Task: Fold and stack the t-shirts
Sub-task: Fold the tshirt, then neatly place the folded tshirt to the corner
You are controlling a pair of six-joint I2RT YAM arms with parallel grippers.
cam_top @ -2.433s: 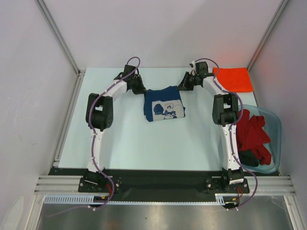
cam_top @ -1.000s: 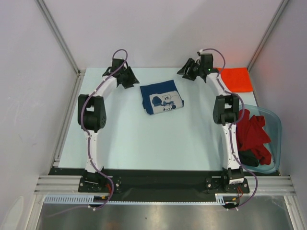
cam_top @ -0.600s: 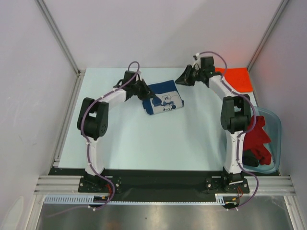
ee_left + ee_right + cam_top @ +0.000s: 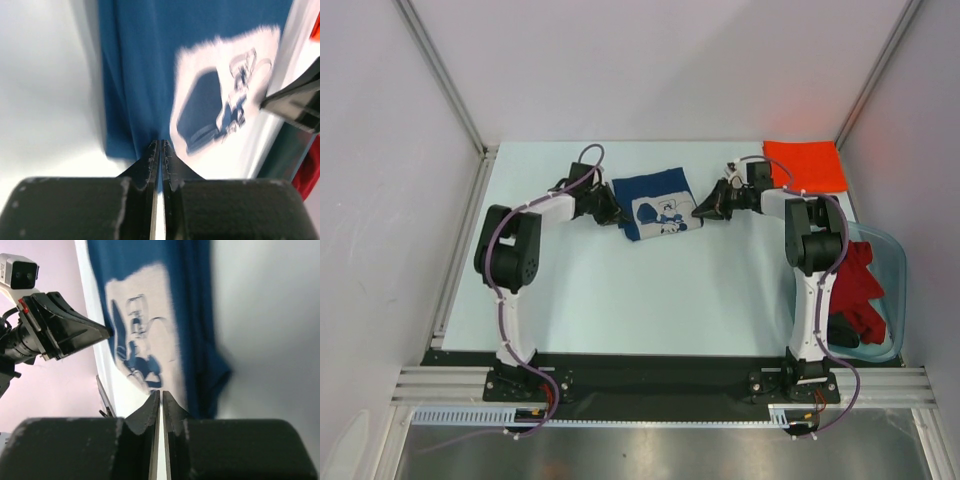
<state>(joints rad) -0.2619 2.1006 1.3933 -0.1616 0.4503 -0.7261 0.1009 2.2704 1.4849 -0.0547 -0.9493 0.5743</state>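
Easily spoils the fold of the navy t-shirt (image 4: 655, 203) by uneven pulling, with left gripper (image 4: 619, 219) and right gripper (image 4: 698, 212) fingers pressed together at its edges.

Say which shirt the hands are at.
The navy blue t-shirt with the white graphic, between the left hand and right hand. The orange t-shirt lies far right; the red t-shirts sit in the tub.

navy t-shirt (image 4: 657, 205): deep blue, white printed graphic
orange t-shirt (image 4: 805, 163): bright, plain
red t-shirts (image 4: 860, 285): solid red
desk (image 4: 620, 300): pale blue
my left claw (image 4: 160, 145), my right claw (image 4: 160, 392): black
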